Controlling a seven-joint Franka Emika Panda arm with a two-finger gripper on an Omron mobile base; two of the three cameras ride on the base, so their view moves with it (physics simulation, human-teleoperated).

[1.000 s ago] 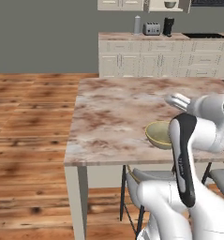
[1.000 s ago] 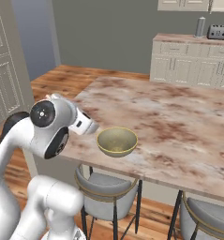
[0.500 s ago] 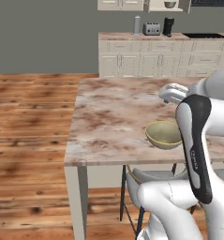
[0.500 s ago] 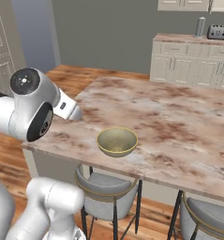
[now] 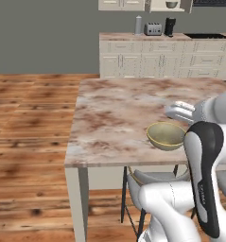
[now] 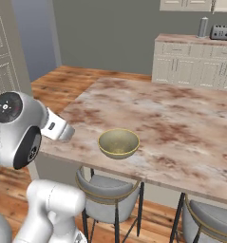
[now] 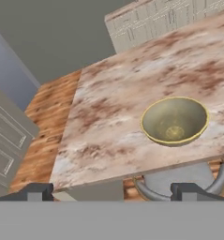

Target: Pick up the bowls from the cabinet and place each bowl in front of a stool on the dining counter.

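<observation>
The olive-yellow bowl [image 7: 175, 120] sits upright near the island [image 5: 114, 113] edge, above a stool [image 6: 110, 192] — placed. The end effector [image 7: 113, 191] hangs apart from it, fingers spread, empty. Best swing clear of the rim and head for the cabinet — second bowl remains.

A toaster [image 5: 153, 29] and black coffee maker [image 5: 169, 26] stand on the far drawer run [image 5: 147, 59]
</observation>
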